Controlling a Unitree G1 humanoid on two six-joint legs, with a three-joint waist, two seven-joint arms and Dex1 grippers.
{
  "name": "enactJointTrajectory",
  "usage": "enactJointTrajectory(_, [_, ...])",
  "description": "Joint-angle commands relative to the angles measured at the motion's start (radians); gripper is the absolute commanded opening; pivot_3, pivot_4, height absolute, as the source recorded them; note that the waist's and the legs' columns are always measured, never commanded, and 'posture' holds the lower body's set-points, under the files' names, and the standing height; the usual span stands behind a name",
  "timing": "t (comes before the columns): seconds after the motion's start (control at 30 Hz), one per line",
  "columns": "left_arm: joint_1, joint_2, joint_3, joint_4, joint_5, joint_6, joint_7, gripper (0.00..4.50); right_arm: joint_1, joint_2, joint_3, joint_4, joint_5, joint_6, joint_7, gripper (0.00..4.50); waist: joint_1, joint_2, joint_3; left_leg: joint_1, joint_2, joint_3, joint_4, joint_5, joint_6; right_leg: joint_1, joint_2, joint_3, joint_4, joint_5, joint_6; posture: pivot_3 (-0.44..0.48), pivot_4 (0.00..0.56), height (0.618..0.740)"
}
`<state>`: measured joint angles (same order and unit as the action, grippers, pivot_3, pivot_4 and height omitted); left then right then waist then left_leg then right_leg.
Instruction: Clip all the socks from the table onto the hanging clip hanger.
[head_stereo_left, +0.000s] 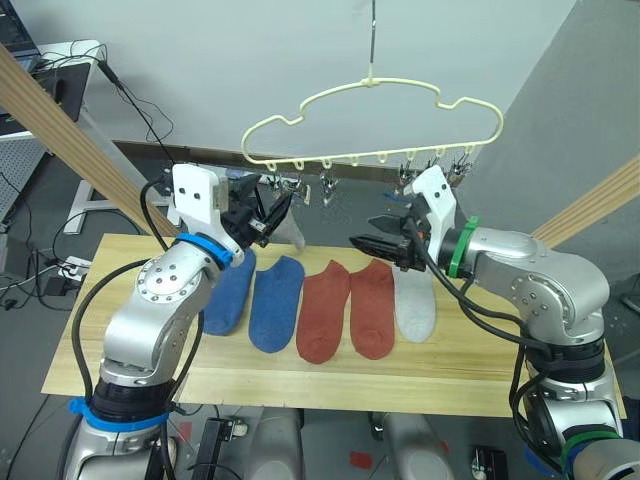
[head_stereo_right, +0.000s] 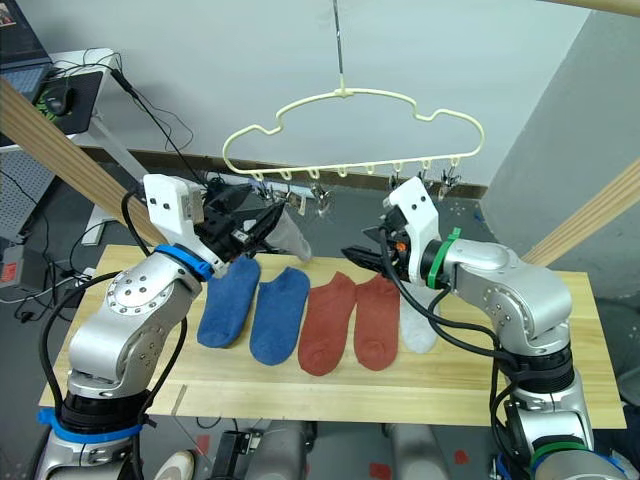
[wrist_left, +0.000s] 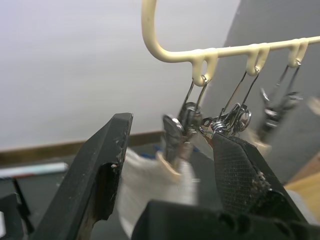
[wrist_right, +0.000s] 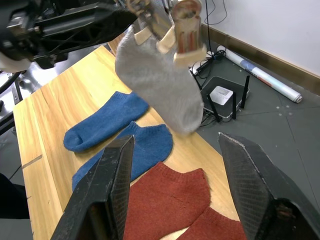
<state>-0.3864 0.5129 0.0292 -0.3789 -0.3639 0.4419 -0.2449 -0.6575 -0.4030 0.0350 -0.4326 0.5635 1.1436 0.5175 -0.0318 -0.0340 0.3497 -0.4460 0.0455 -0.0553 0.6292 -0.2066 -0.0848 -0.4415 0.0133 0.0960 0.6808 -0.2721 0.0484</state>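
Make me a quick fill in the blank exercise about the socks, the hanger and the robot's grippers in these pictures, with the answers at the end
1. The sock hanging from the clip hanger is light ____.
2. The number of socks lying flat on the table is ____.
3. The two socks between the blue pair and the grey sock on the table are rust-____.
4. The fingers of the left gripper stand ____, one on each side of the hanging sock's clip.

Missing words: grey; five; red; open

Lab: loose floor cables (head_stereo_left: 40, 262), router (wrist_right: 222, 95), desk electronics (head_stereo_right: 55, 100).
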Motion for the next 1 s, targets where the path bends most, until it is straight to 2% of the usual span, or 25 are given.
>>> enactJointTrajectory(0.03, [0.002, -0.046, 0.026, 0.024, 0.042, -0.069, 0.016, 2.89, -0.013, -0.001, -0.003, -0.031, 0.013, -0.014, -0.008, 2.74, 0.001, 0.000, 0.000, 0.000, 0.000, 0.000, 0.000, 0.000, 0.000, 0.000, 0.000, 0.000, 0.000, 0.000, 0.000, 0.041, 0.278, 0.740])
enactJointTrajectory(0.57, [-0.135, -0.149, 0.080, 0.065, 0.015, -0.041, 0.008, 2.89, -0.001, 0.004, 0.000, -0.043, 0.025, -0.005, -0.039, 2.74, 0.002, -0.001, -0.002, -0.002, -0.001, -0.002, 0.003, 0.000, 0.000, 0.000, -0.001, -0.002, 0.002, 0.000, -0.001, 0.026, 0.263, 0.740])
enactJointTrajectory(0.8, [-0.122, -0.139, 0.096, 0.031, 0.008, -0.032, -0.012, 2.89, 0.003, -0.010, -0.010, -0.061, 0.036, -0.004, -0.032, 2.74, 0.002, -0.001, -0.002, -0.002, 0.000, -0.002, 0.007, 0.000, 0.000, 0.000, -0.001, -0.003, 0.006, 0.001, -0.001, 0.032, 0.254, 0.740])
enactJointTrajectory(1.0, [-0.073, -0.105, 0.121, -0.057, -0.032, 0.053, -0.039, 2.89, -0.018, -0.085, -0.087, -0.096, 0.111, 0.002, 0.037, 2.74, 0.002, -0.001, -0.002, -0.003, -0.001, -0.003, 0.015, 0.000, 0.000, 0.000, -0.001, -0.003, 0.014, 0.001, -0.001, 0.037, 0.245, 0.740])
